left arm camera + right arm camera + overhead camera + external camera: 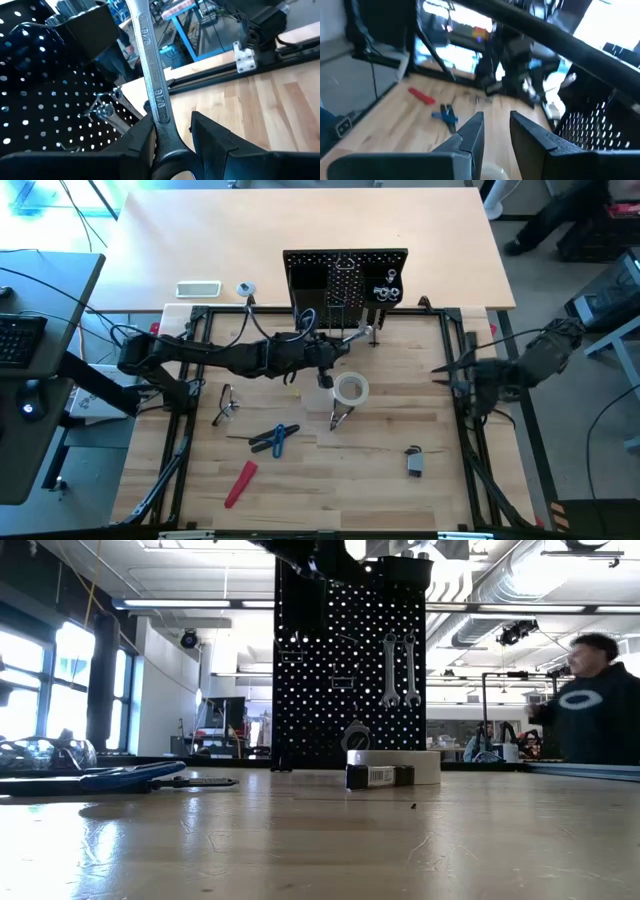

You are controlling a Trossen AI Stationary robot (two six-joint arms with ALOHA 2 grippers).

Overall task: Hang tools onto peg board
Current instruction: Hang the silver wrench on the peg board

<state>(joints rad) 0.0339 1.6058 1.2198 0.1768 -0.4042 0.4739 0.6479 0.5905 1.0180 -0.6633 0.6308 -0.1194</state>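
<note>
Bright overhead light; window glare in low view; right wrist view blurred.

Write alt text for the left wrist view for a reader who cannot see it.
The left pincer grips a silver wrench that rises between its dark fingers, held close to the black peg board. A wire hook sticks out of the board, with the wooden table beyond.

2 dark, jointed arms with black cabling; left gripper and right gripper each show 2 angular, matte black fingers
</note>
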